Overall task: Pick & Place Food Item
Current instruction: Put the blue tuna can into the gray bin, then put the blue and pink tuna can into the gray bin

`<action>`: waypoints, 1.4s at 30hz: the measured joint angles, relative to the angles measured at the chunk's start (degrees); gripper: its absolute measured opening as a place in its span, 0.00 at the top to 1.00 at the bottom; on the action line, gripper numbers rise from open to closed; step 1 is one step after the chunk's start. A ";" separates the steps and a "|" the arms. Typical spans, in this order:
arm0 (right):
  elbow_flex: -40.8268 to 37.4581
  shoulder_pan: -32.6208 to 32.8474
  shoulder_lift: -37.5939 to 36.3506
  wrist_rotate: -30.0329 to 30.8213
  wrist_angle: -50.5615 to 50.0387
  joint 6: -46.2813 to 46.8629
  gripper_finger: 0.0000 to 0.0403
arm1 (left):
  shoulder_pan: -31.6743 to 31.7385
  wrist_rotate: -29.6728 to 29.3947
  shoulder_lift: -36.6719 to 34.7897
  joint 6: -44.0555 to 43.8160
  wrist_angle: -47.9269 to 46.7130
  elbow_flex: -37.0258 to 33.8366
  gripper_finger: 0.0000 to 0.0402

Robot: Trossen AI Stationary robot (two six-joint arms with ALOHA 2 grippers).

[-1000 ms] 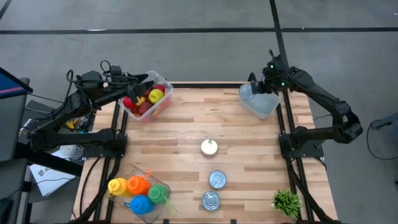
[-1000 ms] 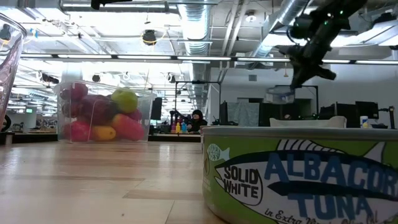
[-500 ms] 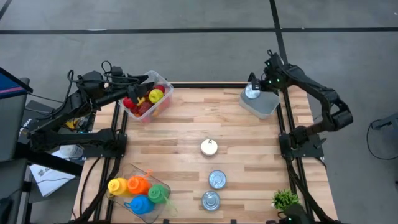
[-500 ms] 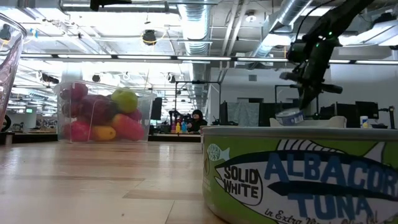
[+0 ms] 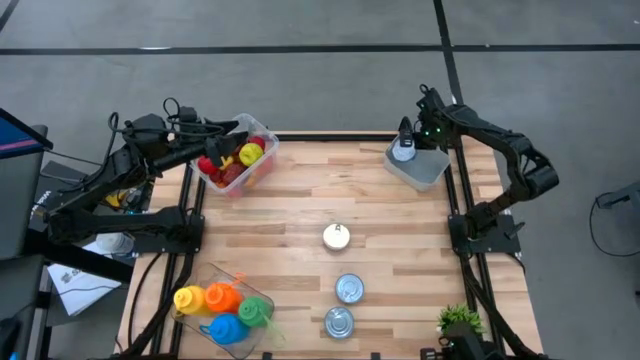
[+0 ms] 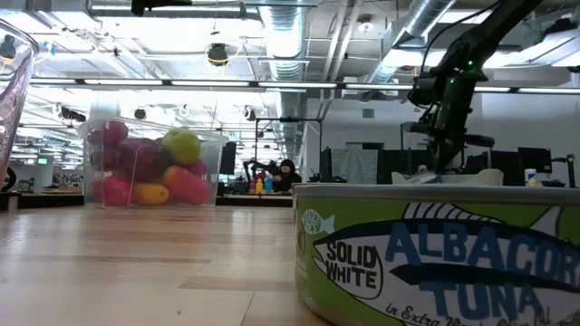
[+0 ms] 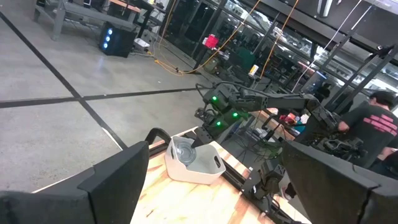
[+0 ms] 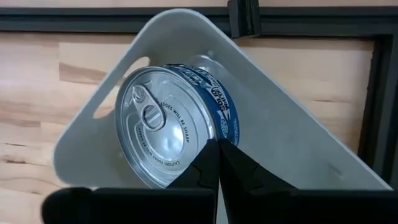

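our right gripper (image 8: pixel 217 163), fingers closed on one can (image 8: pixel 174 124), was inside the white bin (image 5: pixel 425 170), not released; three cans (image 5: pixel 348 289) waited near; left gripper open.

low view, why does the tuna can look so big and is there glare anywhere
Low view: the tuna can sits close to the lens, filling the corner and cut off by the frame; ceiling lights blow out behind the fruit box. Right wrist view: the can lid shines, its print still readable.

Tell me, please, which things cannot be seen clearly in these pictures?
- Can in right end effector: its underside, right wrist view, hidden by its own body.
- White bin: low view, hidden behind the tuna can.
- Left end effector: fingertips, high view, lost against the fruit box.
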 joint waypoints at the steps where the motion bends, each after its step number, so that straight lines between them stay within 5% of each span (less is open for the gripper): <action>1: 0.00 0.00 0.06 0.14 0.31 0.00 1.00 | 0.00 0.00 0.00 0.00 0.01 0.00 0.11; 16: 0.01 -0.07 0.06 1.26 0.49 -0.24 0.98 | 0.00 0.00 0.00 0.00 0.03 0.00 0.11; 30: 5.59 0.70 -1.86 -1.41 -6.95 -6.56 0.57 | 0.00 0.00 0.00 -0.28 -0.72 0.02 0.11; 36: 11.77 7.96 -8.08 -2.17 -11.95 -6.49 0.48 | 0.00 0.01 0.00 -0.46 -2.93 0.02 0.11; 42: 12.23 23.26 -11.35 -2.15 -12.32 -1.01 0.49 | -0.02 2.13 -1.50 -0.85 -0.06 0.02 0.11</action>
